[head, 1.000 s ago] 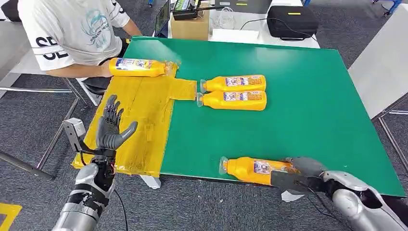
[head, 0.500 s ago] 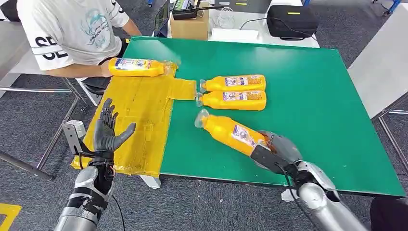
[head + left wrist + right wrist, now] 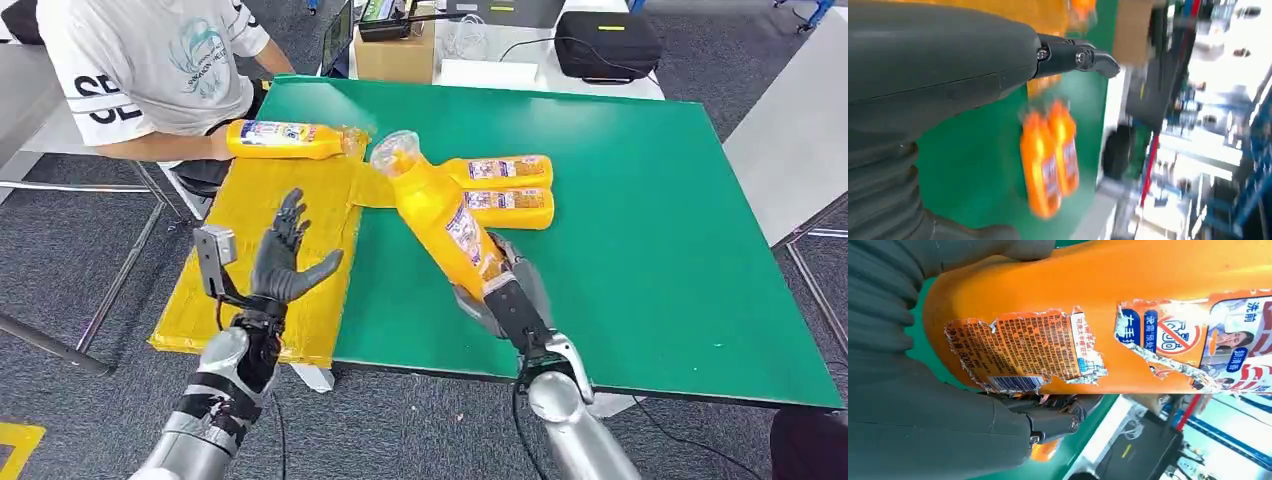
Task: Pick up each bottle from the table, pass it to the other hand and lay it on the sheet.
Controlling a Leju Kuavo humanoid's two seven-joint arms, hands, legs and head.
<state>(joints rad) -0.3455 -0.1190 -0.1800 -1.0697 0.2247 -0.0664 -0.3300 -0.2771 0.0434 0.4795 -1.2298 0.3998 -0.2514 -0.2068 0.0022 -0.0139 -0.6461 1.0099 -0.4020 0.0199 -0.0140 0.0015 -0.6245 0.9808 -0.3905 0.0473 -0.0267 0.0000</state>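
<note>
My right hand [image 3: 508, 290] grips the base of an orange bottle [image 3: 436, 209], lifted off the green table [image 3: 640, 220] and tilted with its clear cap toward the far left; its torn label [image 3: 1038, 347] is close in the right wrist view. My left hand [image 3: 283, 262] hovers open over the yellow sheet [image 3: 270, 250], palm facing the bottle, a short gap away. Two more orange bottles [image 3: 500, 190] lie side by side on the table, also blurred as the two bottles [image 3: 1048, 155] in the left wrist view. A person's hand holds a fourth bottle [image 3: 285, 139] on the sheet's far end.
A person in a white shirt [image 3: 150, 60] sits at the table's far left corner. A cardboard box [image 3: 395, 55] and a black case [image 3: 607, 45] stand on the white table behind. The green table's right half is bare.
My right hand has raised the bottle from the table's near edge and swung it up and left. My left hand has moved right and forward toward it.
</note>
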